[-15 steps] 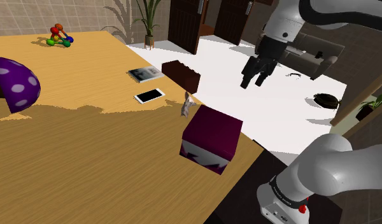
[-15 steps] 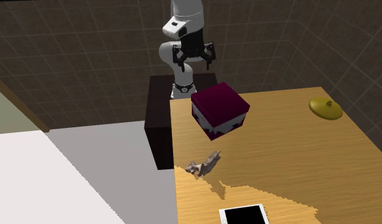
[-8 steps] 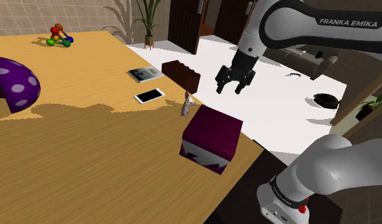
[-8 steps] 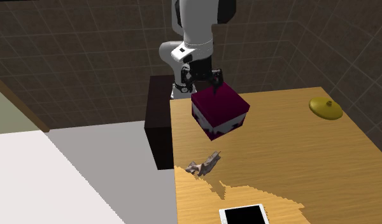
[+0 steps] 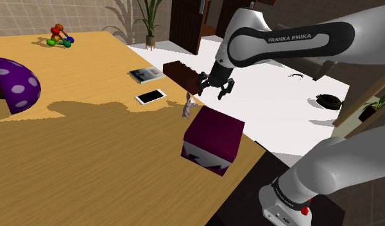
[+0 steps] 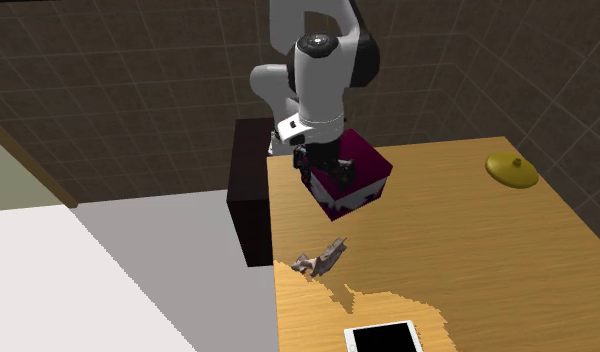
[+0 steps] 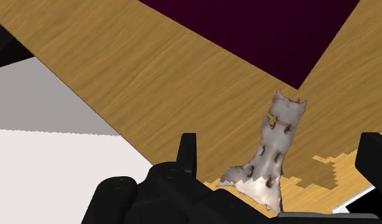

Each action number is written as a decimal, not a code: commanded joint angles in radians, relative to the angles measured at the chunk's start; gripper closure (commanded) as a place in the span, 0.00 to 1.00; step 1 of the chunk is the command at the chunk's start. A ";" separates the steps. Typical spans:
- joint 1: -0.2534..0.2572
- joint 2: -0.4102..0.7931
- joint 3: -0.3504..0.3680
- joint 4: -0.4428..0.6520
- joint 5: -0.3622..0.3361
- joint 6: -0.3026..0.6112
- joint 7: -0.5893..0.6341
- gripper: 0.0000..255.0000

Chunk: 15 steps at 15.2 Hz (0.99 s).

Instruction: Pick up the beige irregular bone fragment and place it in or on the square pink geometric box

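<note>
The bone fragment (image 5: 188, 105) is a small pale grey-beige jagged piece lying on the wooden table (image 5: 88, 160) near its edge. Just beside it stands the square box (image 5: 213, 139), dark magenta with white patterned sides. My black gripper (image 5: 212, 92) hangs open above the table edge, a little up and to the right of the bone in the shoulder view. In the wrist view the bone (image 7: 270, 153) lies between the spread fingers (image 7: 188, 150), which do not touch it, with the box (image 7: 266, 25) beyond. In the second exterior view the gripper (image 6: 325, 170) hovers in front of the box (image 6: 375, 176), well above the bone (image 6: 321, 260).
A white phone (image 5: 150, 96), a book (image 5: 145, 74) and a dark brown block (image 5: 183, 76) lie near the bone. A purple dotted object (image 5: 15, 83) and a colourful toy (image 5: 59, 36) sit further off. A yellow lid (image 6: 512, 170) lies across the table. White floor lies beyond the edge.
The arm has swung down and to the shoulder view's left, bringing the open gripper from above the floor to just over the table edge by the bone. Bone and box have stayed put.
</note>
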 commanded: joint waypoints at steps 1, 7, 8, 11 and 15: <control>-0.017 0.072 0.025 0.016 -0.014 0.071 0.080 0.00; -0.066 0.292 0.062 0.102 -0.107 0.233 0.318 0.00; -0.071 0.330 0.062 0.120 -0.128 0.255 0.360 0.00; -0.071 0.376 0.061 0.128 -0.150 0.295 0.395 0.00; -0.069 0.417 0.061 0.118 -0.167 0.345 0.407 0.00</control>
